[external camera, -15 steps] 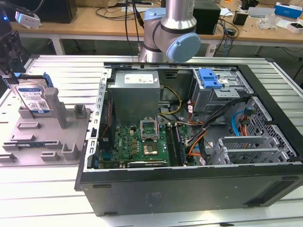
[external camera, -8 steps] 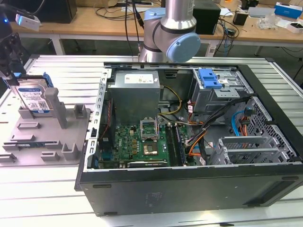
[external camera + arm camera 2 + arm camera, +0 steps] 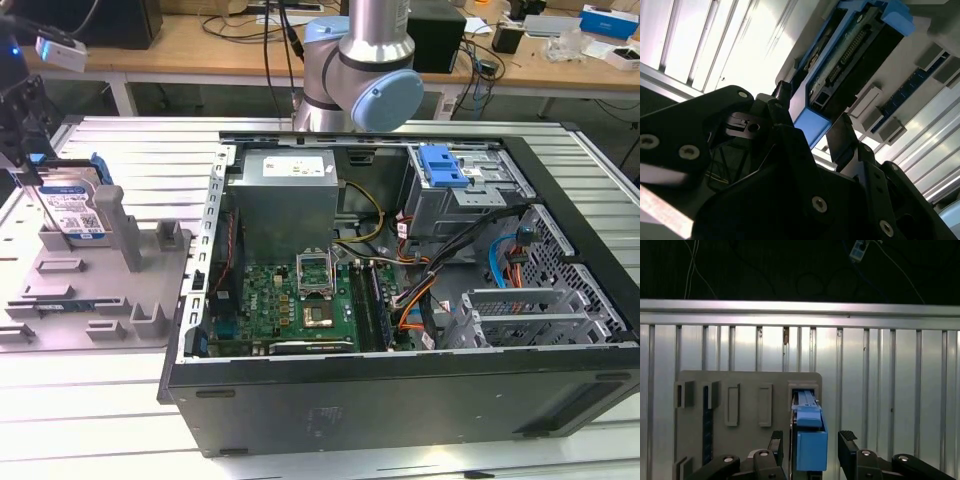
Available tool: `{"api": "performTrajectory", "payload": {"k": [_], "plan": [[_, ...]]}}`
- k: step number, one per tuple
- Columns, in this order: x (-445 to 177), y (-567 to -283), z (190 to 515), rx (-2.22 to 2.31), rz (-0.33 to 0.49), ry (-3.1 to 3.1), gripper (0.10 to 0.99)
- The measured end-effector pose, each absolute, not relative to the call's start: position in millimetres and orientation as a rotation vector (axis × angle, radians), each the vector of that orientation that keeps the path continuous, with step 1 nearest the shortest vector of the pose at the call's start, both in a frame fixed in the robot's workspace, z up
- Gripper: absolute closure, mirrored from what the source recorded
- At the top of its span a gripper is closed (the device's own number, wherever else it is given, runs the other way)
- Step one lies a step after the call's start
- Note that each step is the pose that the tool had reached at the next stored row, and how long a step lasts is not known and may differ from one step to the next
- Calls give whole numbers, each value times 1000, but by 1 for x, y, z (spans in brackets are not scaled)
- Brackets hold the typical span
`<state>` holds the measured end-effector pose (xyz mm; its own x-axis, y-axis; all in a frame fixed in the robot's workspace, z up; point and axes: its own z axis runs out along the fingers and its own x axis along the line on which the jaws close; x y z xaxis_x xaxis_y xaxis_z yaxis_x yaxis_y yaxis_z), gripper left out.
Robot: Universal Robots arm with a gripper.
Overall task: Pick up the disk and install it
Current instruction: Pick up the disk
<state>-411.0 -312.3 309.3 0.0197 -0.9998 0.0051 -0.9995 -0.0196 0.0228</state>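
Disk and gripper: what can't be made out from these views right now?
Disk: foot hidden by the grey fixture, exterior view.
Disk's flat faces: edge-on in both wrist views.
Gripper: body cut off by the picture edge in the first wrist view.
Computer case: near interior hidden by its own wall, exterior view.

Wooden workbench (image 3: 180, 45), ribbed aluminium table (image 3: 90, 420)

Exterior view evenly bright — second wrist view: table (image 3: 755, 55) glare, claw (image 3: 812, 112) silhouetted.
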Motion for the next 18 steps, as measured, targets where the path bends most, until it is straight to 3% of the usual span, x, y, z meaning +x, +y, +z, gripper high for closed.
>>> {"api": "performTrajectory", "payload": {"k": [5,6,18], "plan": [[-411,-312,306,2229,-19,-2185,541],[-411,-312,305,2229,-19,-2185,616],[-413,-313,302,2229,-19,-2185,616]]}}
